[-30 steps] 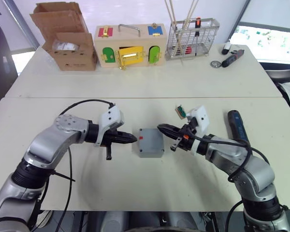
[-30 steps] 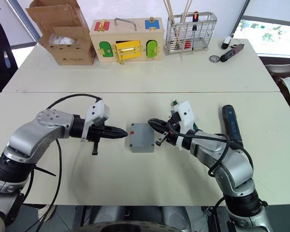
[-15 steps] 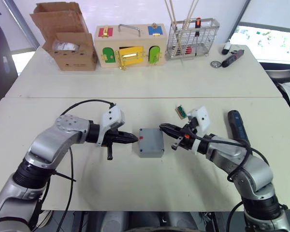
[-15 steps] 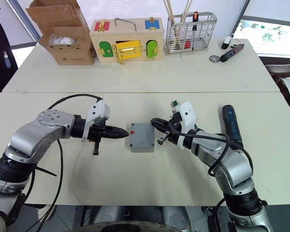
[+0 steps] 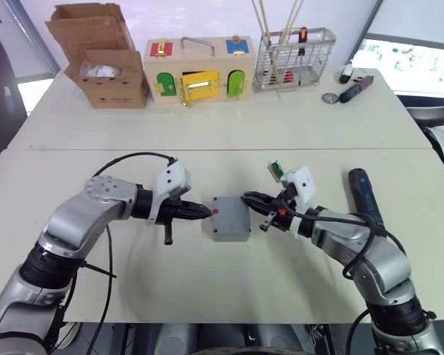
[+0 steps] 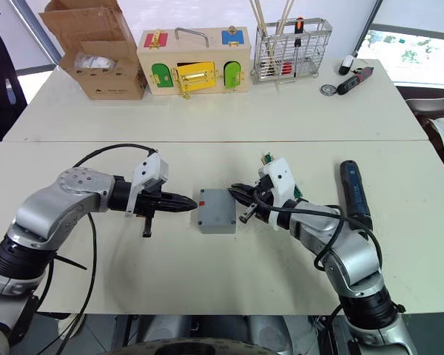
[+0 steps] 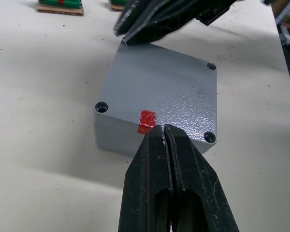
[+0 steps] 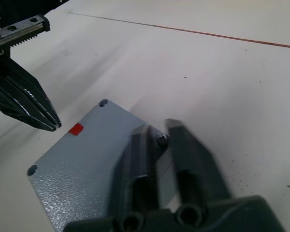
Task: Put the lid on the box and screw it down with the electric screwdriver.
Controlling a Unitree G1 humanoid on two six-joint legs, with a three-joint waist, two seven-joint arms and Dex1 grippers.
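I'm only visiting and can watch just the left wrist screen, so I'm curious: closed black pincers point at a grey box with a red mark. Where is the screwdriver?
Observer: The electric screwdriver lies on the table on the robot's right, beyond its right arm, with nothing holding it.
Visitor: And the other pincers at the far corner?
Observer: That is the right gripper. Its fingers are slightly apart, over a corner screw hole of the lid.
Visitor: Any other tools?
Observer: A smaller black-and-red tool lies on the far table beside a wire basket.
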